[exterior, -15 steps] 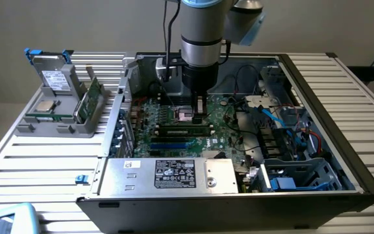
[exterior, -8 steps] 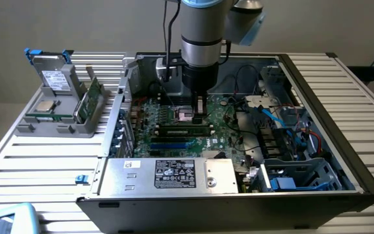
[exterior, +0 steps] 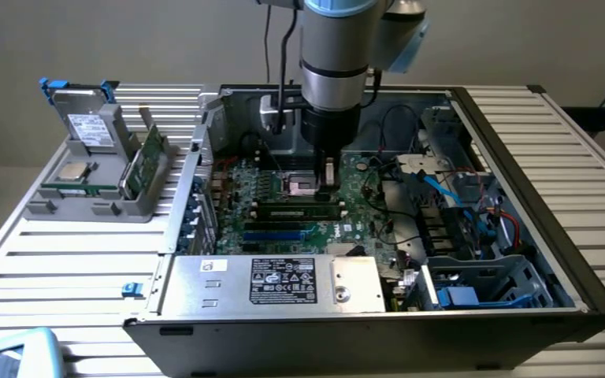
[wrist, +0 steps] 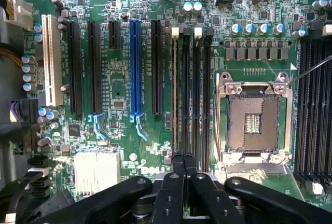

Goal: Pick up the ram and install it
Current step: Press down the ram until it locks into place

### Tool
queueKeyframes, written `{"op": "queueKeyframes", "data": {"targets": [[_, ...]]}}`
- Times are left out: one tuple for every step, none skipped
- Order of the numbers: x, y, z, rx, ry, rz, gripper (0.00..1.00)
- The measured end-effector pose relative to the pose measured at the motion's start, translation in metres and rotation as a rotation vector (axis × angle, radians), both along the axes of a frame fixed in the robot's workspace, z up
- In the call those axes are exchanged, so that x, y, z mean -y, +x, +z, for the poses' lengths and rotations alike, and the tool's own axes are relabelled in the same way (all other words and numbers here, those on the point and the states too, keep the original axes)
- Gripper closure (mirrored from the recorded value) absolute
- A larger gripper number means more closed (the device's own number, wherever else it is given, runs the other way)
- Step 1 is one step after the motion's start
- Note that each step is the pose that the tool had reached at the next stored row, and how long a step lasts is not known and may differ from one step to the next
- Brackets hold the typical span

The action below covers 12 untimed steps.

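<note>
Green ram [exterior: 300, 211] seated in black motherboard slot [wrist: 185, 94], jaws closed above

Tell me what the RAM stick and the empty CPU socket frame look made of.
The ram, lying in a motherboard slot under the tool, looks like green fibreglass board with matte black chips. The CPU socket frame looks like bright bare metal, judging by its silvery glare; its inner bed appears dark plastic.

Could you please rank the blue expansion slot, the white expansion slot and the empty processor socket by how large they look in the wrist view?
1. Empty processor socket, the biggest area.
2. Blue expansion slot, the longest but narrow.
3. White expansion slot, slightly shorter; a close call with the blue one.
</note>
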State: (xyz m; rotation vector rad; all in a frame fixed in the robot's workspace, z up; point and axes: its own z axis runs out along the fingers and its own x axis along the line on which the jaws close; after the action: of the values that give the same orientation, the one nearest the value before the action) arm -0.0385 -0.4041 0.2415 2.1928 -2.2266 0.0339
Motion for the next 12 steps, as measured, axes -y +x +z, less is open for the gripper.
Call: {"op": "queueKeyframes", "data": {"targets": [[0.0003,0.0,-0.0007,-0.006,0.0001,0.0,0.89],[0.0011,0.0,-0.0013,-0.0098,-0.0001,0.0,0.89],[0.002,0.0,-0.0018,-0.0105,-0.0002,0.0,0.89],[0.0027,0.0001,-0.0023,-0.0105,0.0,0.0,0.89],[0.0035,0.0001,-0.0026,-0.0105,0.0,0.0,0.89],[0.0043,0.0,-0.0028,-0.0106,0.0,0.0,0.89],[0.0049,0.0001,-0.0031,-0.0106,-0.0001,0.0,0.89],[0.005,0.0004,-0.0035,-0.0105,0.0001,0.0,0.89],[0.005,0.0009,-0.0037,-0.0106,0.0,0.0,0.89],[0.005,0.002,-0.0038,-0.0106,-0.0002,0.0,0.89],[0.0051,0.0027,-0.0039,-0.0106,-0.0002,0.0,0.89],[0.0051,0.0034,-0.004,-0.0106,-0.0003,0.0,0.89]]}}
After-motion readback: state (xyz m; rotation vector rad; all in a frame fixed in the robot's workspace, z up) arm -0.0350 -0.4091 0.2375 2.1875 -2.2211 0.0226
